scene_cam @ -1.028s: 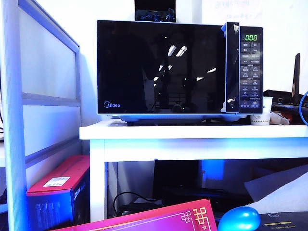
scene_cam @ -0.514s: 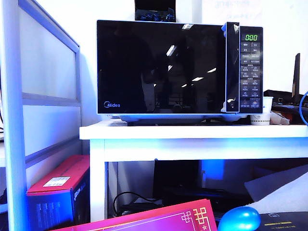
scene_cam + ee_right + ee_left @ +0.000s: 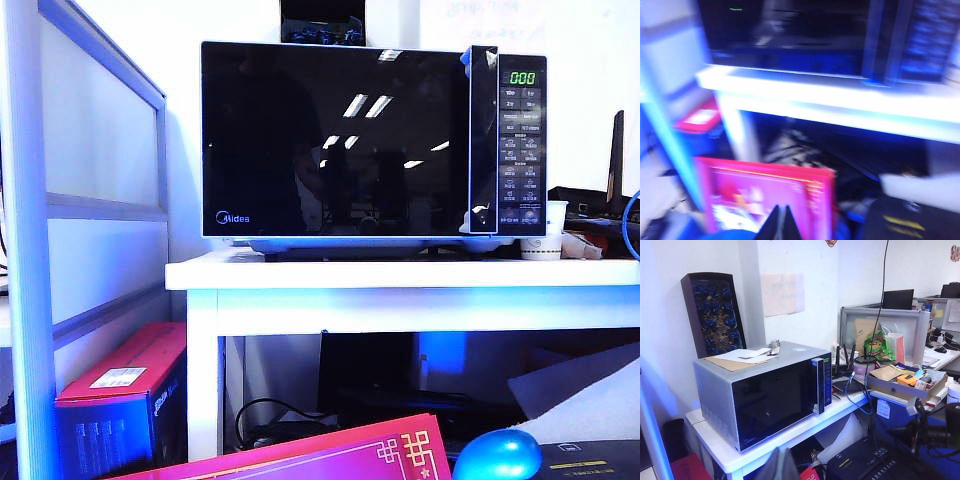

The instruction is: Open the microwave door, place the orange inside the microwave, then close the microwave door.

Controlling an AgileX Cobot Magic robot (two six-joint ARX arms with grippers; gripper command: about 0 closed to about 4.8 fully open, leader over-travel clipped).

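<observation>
the microwave (image 3: 373,140) stands on a white table (image 3: 400,275), and the microwave door (image 3: 335,140) is fully shut, flat against the body, with the handle strip (image 3: 483,140) beside the button panel (image 3: 521,150). the green display (image 3: 521,78) is lit. the orange is not visible in any view, so i cannot tell where it is; it could be inside behind the dark glass or somewhere out of frame. the only round thing near is a shiny blue ball (image 3: 497,456) at the lower edge of the exterior view, next to a pink box (image 3: 330,455).

the right gripper (image 3: 780,222) hangs low in front of the table, above the pink box, with its two fingers pressed together and nothing between them (the picture is quite blurred). the left gripper (image 3: 781,466) shows only as a grey tip at the picture's edge, well apart from the microwave, and it is closed on nothing.

judging from the shut door and no fruit outside, the task seems either finished or not begun; the pictures alone do not decide.
</observation>
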